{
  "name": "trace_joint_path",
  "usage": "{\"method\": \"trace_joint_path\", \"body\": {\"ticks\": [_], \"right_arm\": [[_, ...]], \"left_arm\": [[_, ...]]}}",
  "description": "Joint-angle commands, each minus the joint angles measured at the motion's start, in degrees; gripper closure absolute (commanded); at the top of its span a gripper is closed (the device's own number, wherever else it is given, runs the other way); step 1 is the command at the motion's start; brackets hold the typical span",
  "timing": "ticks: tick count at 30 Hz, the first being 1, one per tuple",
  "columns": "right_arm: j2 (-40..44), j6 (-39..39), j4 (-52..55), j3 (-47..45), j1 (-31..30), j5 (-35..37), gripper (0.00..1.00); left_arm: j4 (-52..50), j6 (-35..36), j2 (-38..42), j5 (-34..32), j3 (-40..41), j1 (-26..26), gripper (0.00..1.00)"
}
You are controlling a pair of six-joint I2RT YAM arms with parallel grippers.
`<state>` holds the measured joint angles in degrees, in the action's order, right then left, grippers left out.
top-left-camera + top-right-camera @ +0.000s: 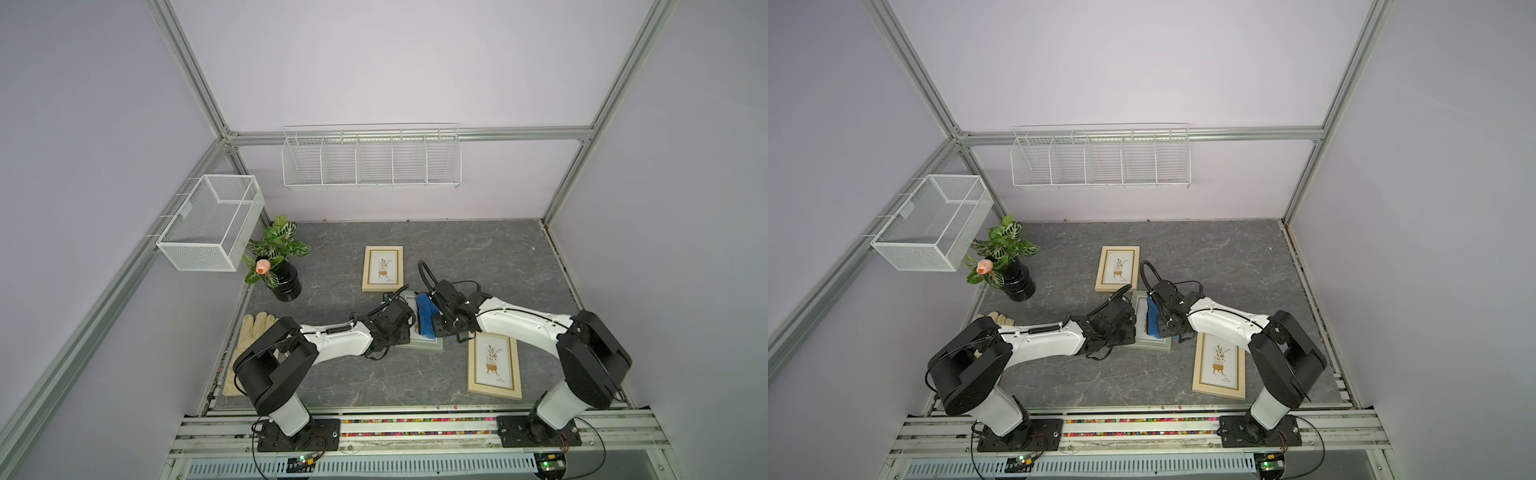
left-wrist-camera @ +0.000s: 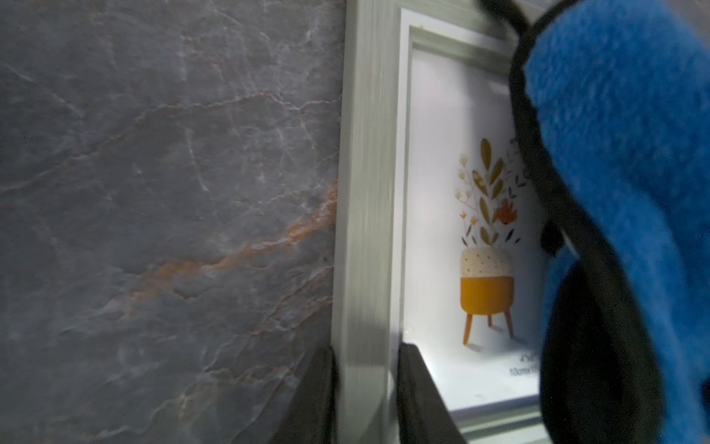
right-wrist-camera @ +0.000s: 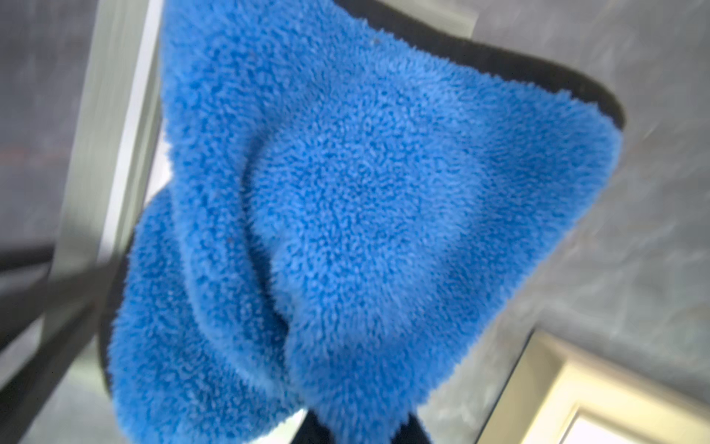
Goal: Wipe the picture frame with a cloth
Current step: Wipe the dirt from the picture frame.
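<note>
The grey-green rectangular picture frame [image 2: 365,192] is steadied, its rail pinched by the left pincer [image 2: 365,388], so the plush royal-blue cloth [image 3: 345,192], nipped in the right pincer [image 3: 361,430], can be swept across.

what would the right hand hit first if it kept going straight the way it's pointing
Most likely the grey-green picture frame: the right hand points down at its glass, with the blue cloth it holds between them, so the cloth would press on first. Depth is hard to judge.
</note>
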<state>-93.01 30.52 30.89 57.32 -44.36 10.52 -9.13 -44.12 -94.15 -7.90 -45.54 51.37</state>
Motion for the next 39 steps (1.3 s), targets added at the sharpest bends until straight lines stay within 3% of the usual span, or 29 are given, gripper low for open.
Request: {"method": "trace_joint_path", "body": {"ticks": [1, 6, 9, 15, 20, 27, 31, 39], "right_arm": [[-1.8, 0.7, 3.0, 1.1, 2.1, -0.5, 0.94], [-10.1, -3.8, 2.4, 11.2, 8.5, -0.4, 0.93], [-11.9, -5.0, 3.5, 13.7, 7.7, 0.0, 0.93], [-5.1, -2.6, 5.8, 4.7, 1.2, 1.0, 0.93], [0.8, 1.2, 5.5, -3.0, -0.2, 0.8, 0.93], [-5.4, -1.8, 0.8, 5.5, 6.4, -0.3, 0.93], [-9.5, -2.8, 1.8, 10.7, 6.8, -1.7, 0.93], [0.6, 3.5, 3.0, -1.8, 0.2, 2.3, 0.93]], "left_arm": [[-4.3, -2.2, -2.4, -2.0, 1.9, -1.4, 0.92], [-6.3, -2.3, -2.5, -2.1, 0.4, -1.4, 0.93], [-7.2, -3.1, -2.7, -2.2, -0.4, -1.4, 0.93], [-7.3, -4.0, -4.2, -2.6, -2.4, -1.4, 0.93], [-6.8, -3.7, -5.5, -2.2, -3.9, -1.4, 0.93], [-5.9, -4.4, -5.7, -1.1, -3.9, -1.3, 0.93], [-6.3, -6.3, -6.0, -0.8, -4.7, -1.2, 0.93], [-8.0, -10.4, -9.2, -1.6, -9.9, -0.4, 0.94]]}}
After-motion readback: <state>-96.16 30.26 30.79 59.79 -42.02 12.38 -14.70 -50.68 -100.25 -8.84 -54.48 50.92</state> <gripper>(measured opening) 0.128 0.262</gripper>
